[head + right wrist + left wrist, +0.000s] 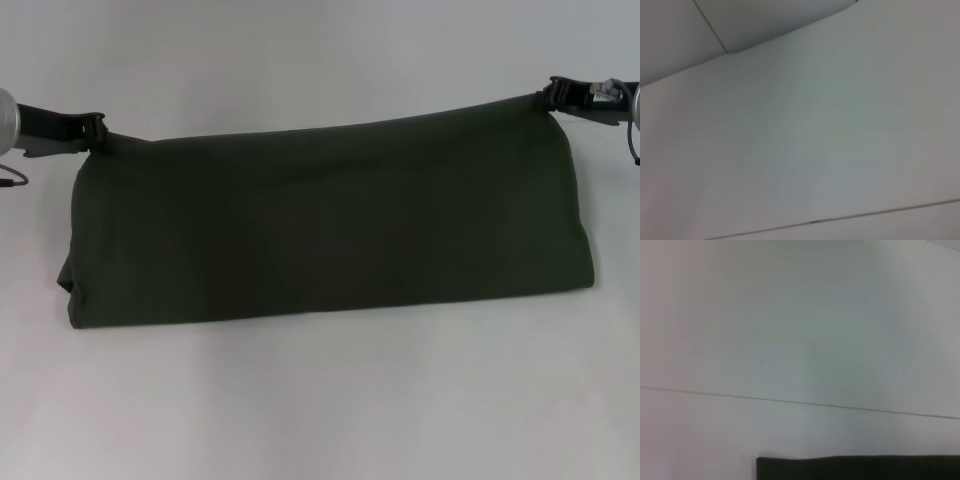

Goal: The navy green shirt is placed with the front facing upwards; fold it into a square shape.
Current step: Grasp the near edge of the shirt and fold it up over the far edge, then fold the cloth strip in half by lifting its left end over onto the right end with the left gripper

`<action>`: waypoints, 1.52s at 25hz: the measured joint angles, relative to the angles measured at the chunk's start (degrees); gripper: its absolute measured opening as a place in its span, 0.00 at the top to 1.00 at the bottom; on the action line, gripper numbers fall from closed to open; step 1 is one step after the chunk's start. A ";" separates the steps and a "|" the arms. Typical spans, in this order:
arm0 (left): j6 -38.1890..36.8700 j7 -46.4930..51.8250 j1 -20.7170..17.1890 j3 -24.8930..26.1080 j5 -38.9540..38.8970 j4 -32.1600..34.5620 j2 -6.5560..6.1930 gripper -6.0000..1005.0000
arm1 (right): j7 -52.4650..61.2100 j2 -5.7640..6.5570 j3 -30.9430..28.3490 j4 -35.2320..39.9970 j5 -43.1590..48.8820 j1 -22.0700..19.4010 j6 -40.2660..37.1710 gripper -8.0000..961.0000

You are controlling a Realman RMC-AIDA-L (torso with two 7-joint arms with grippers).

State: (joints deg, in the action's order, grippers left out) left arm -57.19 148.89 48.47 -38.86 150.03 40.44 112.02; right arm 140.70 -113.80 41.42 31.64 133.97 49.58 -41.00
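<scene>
The navy green shirt (330,225) is spread as a wide band on the white tabletop (320,410), its long axis running left to right. Its far edge is clamped at the left corner by the left claw (97,132) and at the right corner by the right claw (553,95), the left claw a little nearer; the fabric lies nearward from both.

I find no legible text, label, brand, number or sign in any view; the navy green shirt (330,225) shows me only plain dark fabric.

Shirt (330,225) lettering and collar hidden by the fold. Both arms cut off at side frame edges. Left wrist view shows only a dark cloth strip cut by the bottom edge.
</scene>
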 joint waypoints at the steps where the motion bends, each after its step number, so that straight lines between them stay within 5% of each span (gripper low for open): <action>1: 0.16 0.22 0.06 -0.12 0.00 -0.06 0.01 0.96 | 0.43 0.14 0.22 -0.05 0.01 0.21 0.05 0.97; 6: 3.61 1.79 -0.03 0.35 -0.27 -0.53 0.63 0.96 | 0.96 1.42 1.43 -0.26 0.18 0.86 0.21 0.86; 13: 3.99 2.35 -2.67 1.30 -2.34 2.40 2.03 0.80 | 1.13 3.10 -0.10 1.35 -0.59 -0.92 -2.85 0.68; 16: 1.24 -0.66 -7.26 2.93 -11.34 6.76 2.96 0.66 | -0.24 3.37 -2.54 2.73 -4.31 -4.45 -9.25 0.61; 20: -6.23 -6.60 -11.96 5.79 -25.42 6.16 2.36 0.41 | -6.54 3.10 -5.12 3.84 -16.29 -11.84 -19.57 0.50; 23: -16.49 -10.35 -15.78 12.62 -33.02 3.47 1.97 0.35 | -11.32 2.95 -6.31 3.28 -25.30 -17.24 -26.76 0.35; 27: -25.01 -9.30 -20.41 16.89 -33.34 2.46 3.16 0.30 | -14.25 2.41 -6.67 2.48 -31.59 -22.82 -33.38 0.16; 38: -28.34 0.98 -28.71 19.12 -32.16 2.27 6.64 0.30 | -18.16 2.27 -6.52 -0.68 -32.75 -24.55 -38.76 0.16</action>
State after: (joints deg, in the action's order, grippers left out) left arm -85.53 149.87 19.76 -19.75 117.87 42.71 118.66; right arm 122.54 -111.53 34.90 30.95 101.22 25.03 -79.76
